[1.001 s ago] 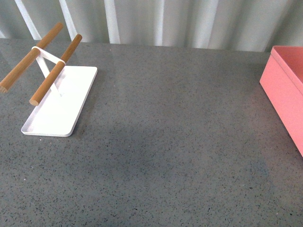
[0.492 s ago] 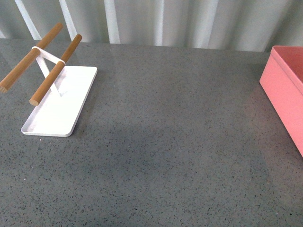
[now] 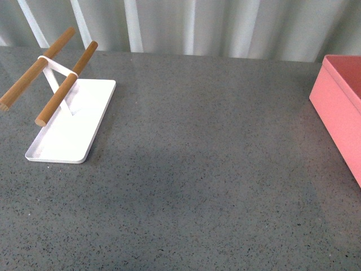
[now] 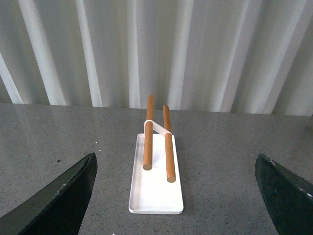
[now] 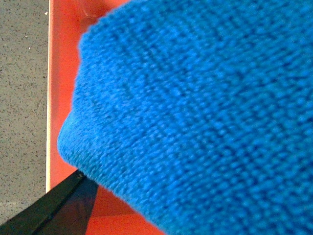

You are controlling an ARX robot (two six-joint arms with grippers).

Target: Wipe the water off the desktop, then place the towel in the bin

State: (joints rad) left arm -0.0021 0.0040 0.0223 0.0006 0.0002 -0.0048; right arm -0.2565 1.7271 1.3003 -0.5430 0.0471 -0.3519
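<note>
Nothing has shifted in the front view over the last second: same desk, same objects, and neither arm is in that view. The desktop (image 3: 214,169) fills the picture, grey and speckled, and I can make out no puddle or sheen on it, so the wiping looks done. At the right edge sits the bin (image 3: 338,107), cut off by the frame.

The right wrist view is almost all towel (image 5: 205,112), plush blue and close against the lens, with the bin's pink floor and one wall beneath it. So the cloth is over the bin, and its hemmed edge is near that wall.

Far left on the desk is the white tray (image 3: 73,127), its two wooden rods (image 3: 65,79) propped above it, well apart from everything else.

The left gripper (image 4: 176,159) is spread wide with nothing between its jaws, hanging back above the desk and looking at the tray. As for the right gripper (image 5: 156,186), one dark finger (image 5: 54,208) shows beside the hem and the other is hidden behind the cloth. I cannot tell whether it pinches the towel.

The risk is that edge. With the hem so near the wall, the cloth could drape over the rim or slide outside onto the desk. The thick pile might also cling to a finger and get dragged back out as the arm lifts.
</note>
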